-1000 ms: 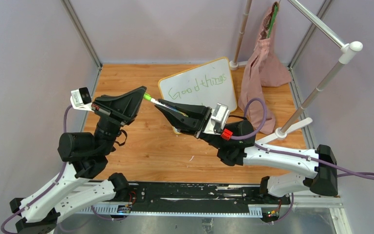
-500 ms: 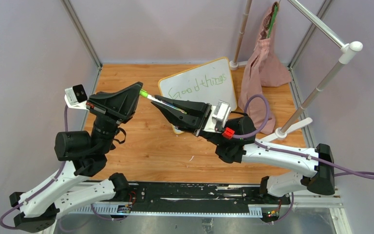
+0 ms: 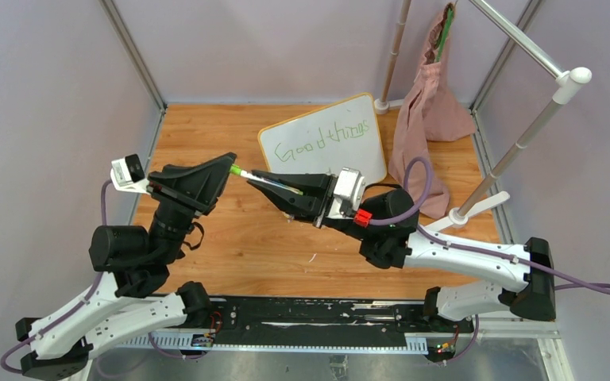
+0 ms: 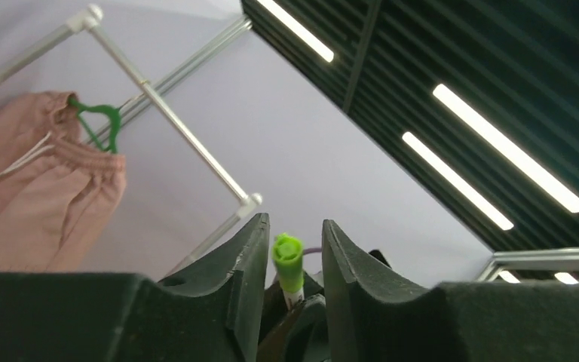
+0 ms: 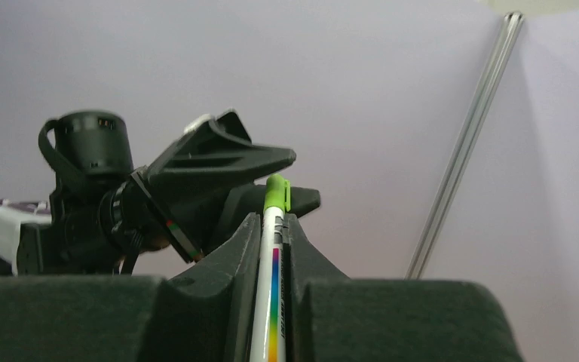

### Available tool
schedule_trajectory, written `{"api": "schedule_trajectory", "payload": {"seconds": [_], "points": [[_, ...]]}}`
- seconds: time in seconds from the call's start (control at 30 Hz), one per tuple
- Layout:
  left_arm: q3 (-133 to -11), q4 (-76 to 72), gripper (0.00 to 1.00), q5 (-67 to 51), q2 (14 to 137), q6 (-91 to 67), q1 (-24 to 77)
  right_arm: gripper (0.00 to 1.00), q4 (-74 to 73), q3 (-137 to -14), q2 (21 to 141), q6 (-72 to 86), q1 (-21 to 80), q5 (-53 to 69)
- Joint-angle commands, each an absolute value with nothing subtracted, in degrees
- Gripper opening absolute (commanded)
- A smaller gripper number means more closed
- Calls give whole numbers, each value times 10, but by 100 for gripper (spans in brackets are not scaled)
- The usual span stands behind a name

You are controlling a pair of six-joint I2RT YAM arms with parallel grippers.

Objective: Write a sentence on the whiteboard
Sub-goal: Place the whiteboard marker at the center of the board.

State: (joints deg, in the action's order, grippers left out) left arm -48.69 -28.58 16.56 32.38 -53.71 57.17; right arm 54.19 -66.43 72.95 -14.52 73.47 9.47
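Note:
The whiteboard (image 3: 322, 141) stands tilted at the back of the wooden table, with "Good things" written on it in green. My right gripper (image 3: 260, 177) is shut on a white marker (image 3: 268, 182) in front of the board and points it left. In the right wrist view (image 5: 271, 220) the marker (image 5: 270, 302) runs up between the fingers and ends in its green cap (image 5: 276, 193). My left gripper (image 3: 229, 163) is open, facing the right one. In the left wrist view (image 4: 292, 223) the green cap (image 4: 288, 261) sits between the two fingers with a gap on each side.
A pair of pink trousers hangs from a green hanger on a white rack (image 3: 524, 136) at the back right, and the rack's foot (image 3: 476, 208) rests on the table. A pole (image 3: 393, 55) stands behind the board. Lilac walls close in the left, back and right.
Both grippers have shifted a little toward the near side and lower. The marker's cap end still sits at the left gripper's fingertips. The right gripper has kept its hold on the marker.

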Motion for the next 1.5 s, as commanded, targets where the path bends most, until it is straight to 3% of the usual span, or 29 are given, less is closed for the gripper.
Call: {"api": "schedule_trajectory", "payload": {"seconds": [0.0, 0.1, 0.23, 0.47, 0.77, 0.97, 1.27, 1.47], "points": [[-469, -160, 51, 198, 278, -469, 587, 0, 459, -616, 681, -148, 738, 102], [-480, -125, 76, 219, 251, -437, 587, 0, 438, -576, 636, -147, 739, 94], [-493, -79, 99, 246, 230, -408, 587, 0, 389, -525, 567, -138, 739, 79], [-522, 75, 100, 335, 223, -324, 587, 0, 288, -415, 460, -63, 738, -16], [-456, 194, 100, 453, 236, -263, 587, 0, 261, -226, 379, 211, 691, -139], [-408, 211, 100, 477, 235, -237, 587, 0, 289, -147, 420, 376, 614, -154], [-389, 245, 100, 472, 240, -258, 587, 0, 323, -135, 549, 477, 560, -140], [-391, 279, 100, 475, 263, -296, 586, 13, 321, -125, 614, 513, 548, -129]]}}
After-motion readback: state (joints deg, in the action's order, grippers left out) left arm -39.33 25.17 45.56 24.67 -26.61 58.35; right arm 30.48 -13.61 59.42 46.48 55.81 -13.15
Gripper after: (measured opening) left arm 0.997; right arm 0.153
